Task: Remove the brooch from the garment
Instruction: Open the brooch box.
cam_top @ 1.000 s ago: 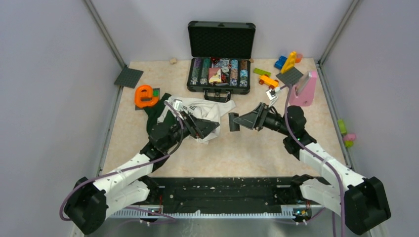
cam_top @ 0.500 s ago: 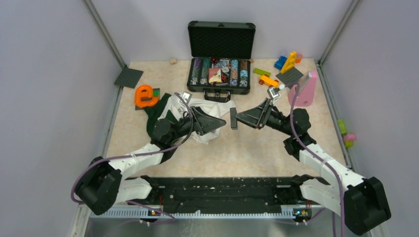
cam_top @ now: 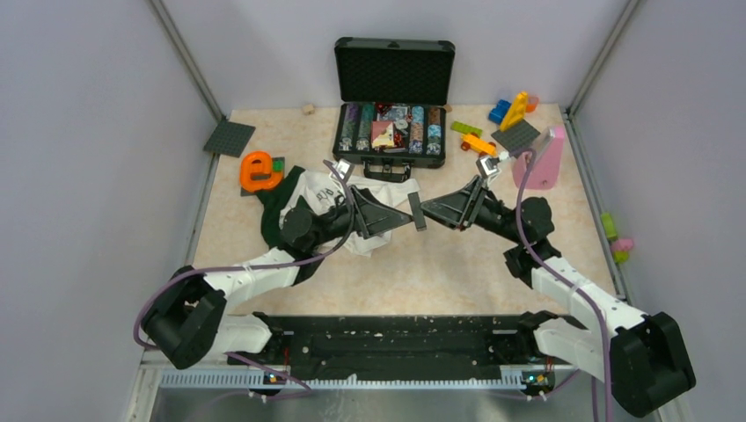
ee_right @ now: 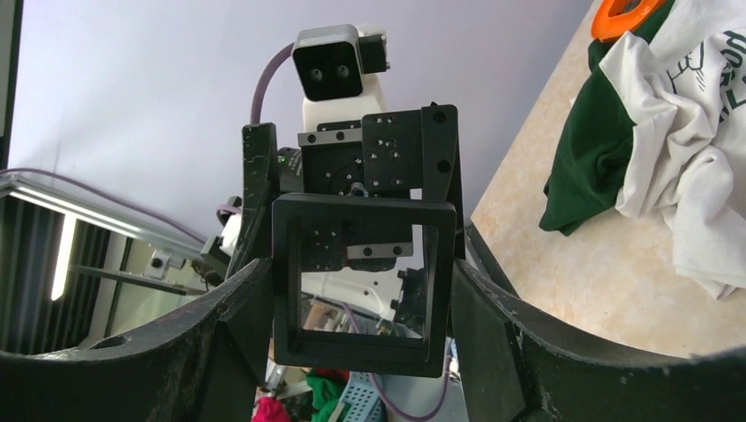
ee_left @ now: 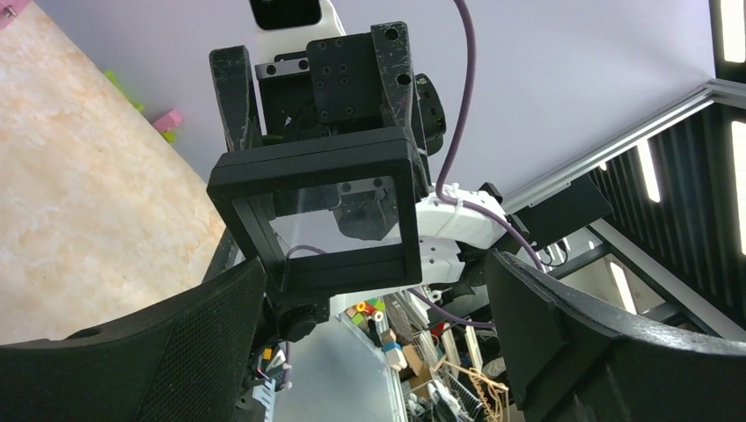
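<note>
**Two grippers meet at a black frame, and the brooch is out of sight.**
Top view: your left gripper (cam_top: 400, 218) stands wide open and empty, its tips at the black frame (cam_top: 416, 212), which your right gripper (cam_top: 431, 209) pinches with its jaws partly closed. The garment (cam_top: 308, 185) lies crumpled behind and beneath the left jaws. Left wrist view: the frame sits just ahead of the spread jaws and seems clear of both fingers. Right wrist view: the frame fills the gap between the jaws, and the garment lies well off to one side. No view resolves the brooch. Expect it to be tiny, light, rigid and slippery, pinned through soft cloth that will lift with it. Pinch its head by the edges while you hold the cloth down just beside it.
</note>
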Available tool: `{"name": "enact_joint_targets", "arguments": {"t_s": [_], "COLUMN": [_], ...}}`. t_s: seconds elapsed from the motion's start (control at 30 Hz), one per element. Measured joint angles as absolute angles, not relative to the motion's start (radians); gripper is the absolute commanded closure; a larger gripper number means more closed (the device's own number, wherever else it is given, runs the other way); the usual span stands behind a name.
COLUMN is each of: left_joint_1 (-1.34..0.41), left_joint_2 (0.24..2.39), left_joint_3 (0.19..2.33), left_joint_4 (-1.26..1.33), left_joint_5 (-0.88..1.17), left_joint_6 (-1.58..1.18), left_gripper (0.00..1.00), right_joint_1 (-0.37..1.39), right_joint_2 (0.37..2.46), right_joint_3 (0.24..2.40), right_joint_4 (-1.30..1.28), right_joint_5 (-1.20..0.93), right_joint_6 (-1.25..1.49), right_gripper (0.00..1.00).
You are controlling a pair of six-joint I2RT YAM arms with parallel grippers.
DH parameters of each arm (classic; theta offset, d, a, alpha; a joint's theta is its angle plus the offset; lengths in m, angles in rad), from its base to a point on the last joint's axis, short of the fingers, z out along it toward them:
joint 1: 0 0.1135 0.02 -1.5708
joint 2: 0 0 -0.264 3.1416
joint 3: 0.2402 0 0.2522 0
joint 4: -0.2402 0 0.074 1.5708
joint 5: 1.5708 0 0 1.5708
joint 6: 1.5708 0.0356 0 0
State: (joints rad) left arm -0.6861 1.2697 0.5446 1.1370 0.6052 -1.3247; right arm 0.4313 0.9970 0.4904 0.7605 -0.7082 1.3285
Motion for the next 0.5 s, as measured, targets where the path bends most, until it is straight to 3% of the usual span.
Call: {"name": "enact_joint_targets", "arguments": {"t_s": [0.5], "left_joint_1": [-0.698], "left_joint_2": [1.274], "left_joint_3": [0.545], "left_joint_4": [1.053], "left_joint_5": [0.584], "left_joint_6": [-1.283], "left_gripper": [0.01], "right_joint_1": [0.436], "right_joint_2": [0.997], "right_joint_3": [0.484], "right_joint_4": [0.749], "right_joint_5": [-0.704], "right_joint_6": [1.323], "right_gripper": [0.62]}}
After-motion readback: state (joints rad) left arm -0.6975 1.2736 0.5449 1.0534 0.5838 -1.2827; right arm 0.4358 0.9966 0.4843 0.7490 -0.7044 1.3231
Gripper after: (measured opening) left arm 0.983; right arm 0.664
